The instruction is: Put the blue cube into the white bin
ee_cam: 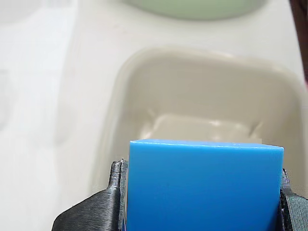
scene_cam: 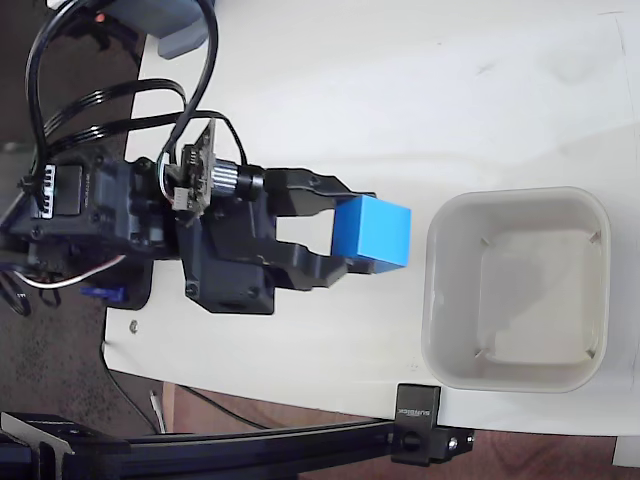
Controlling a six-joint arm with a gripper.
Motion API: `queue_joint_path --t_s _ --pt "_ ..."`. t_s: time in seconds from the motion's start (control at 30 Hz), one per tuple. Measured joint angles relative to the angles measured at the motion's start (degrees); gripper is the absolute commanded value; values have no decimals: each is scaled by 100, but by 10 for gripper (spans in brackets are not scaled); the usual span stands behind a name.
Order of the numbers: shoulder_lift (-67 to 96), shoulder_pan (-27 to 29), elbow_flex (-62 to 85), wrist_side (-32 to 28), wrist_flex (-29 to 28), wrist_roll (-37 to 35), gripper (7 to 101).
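A white counter fills most of the fixed view, its edge running along the left and bottom of the frame. The black robot arm lies across the left half of the frame, with looping black cables at the upper left. At the right of the frame sits the white bin, a square off-white tub with rounded corners, resting on the counter. The gripper reaches toward the middle of the frame, and its jaws are closed on the blue cube, which is held just left of the bin's rim, not over the bin. In the wrist view the blue cube fills the lower centre, clamped between dark fingers at both sides, with the white bin blurred beyond it in the upper half. A black bracket stands at the counter's bottom edge.
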Motion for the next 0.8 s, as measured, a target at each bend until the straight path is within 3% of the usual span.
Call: queue_joint_path --t_s 0.2,0.4,0.47,0.5,0.53,0.57,0.8 --pt "-1020 237 -431 -35 -1187 255 503" --pt "-1846 483 -765 -167 -2004 466 497" --pt "-1995 510 -835 -220 -2136 492 589" --pt "-2030 519 -844 -272 -2136 501 734" --pt "-2048 527 -844 -308 -2136 527 952" --pt "-2048 527 -853 -325 -2127 545 1000" --pt "-2021 457 -923 -360 -1916 554 1003"
